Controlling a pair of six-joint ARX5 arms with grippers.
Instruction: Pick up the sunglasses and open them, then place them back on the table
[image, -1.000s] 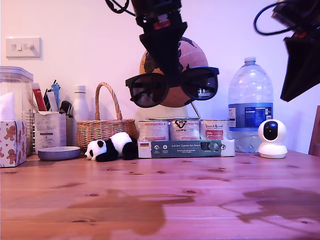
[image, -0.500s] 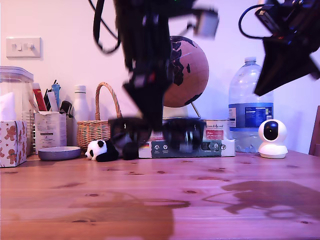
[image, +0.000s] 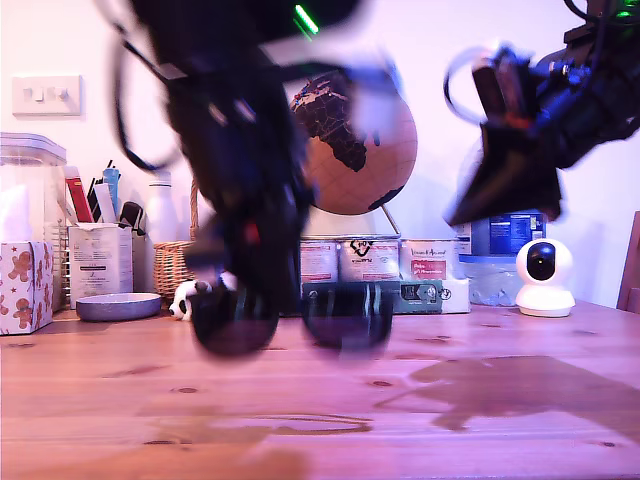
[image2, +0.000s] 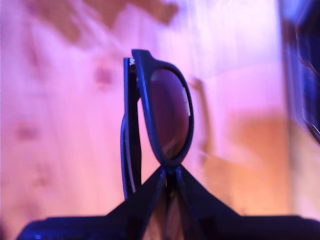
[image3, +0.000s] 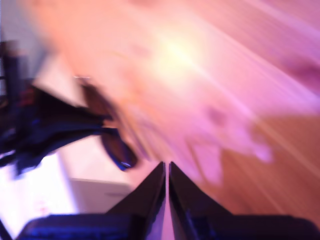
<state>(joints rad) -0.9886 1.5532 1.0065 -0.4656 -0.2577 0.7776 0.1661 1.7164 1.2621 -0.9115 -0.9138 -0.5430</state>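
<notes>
Stretching wide below your jaws, the table (image: 480, 420) showed reddish planks. Your first gripper (image2: 170, 172) clenched the sunglasses (image: 290, 318) at the bridge, dark lenses blurred, just above the wood. Your second gripper (image3: 166, 167) hung pinched together, empty, well apart.

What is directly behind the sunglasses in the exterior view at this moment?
Behind the sunglasses, gripped by my first gripper, stand a dark flat box topped with tins, and a panda toy that is mostly hidden. Motion blur leaves finer details unreadable.
</notes>
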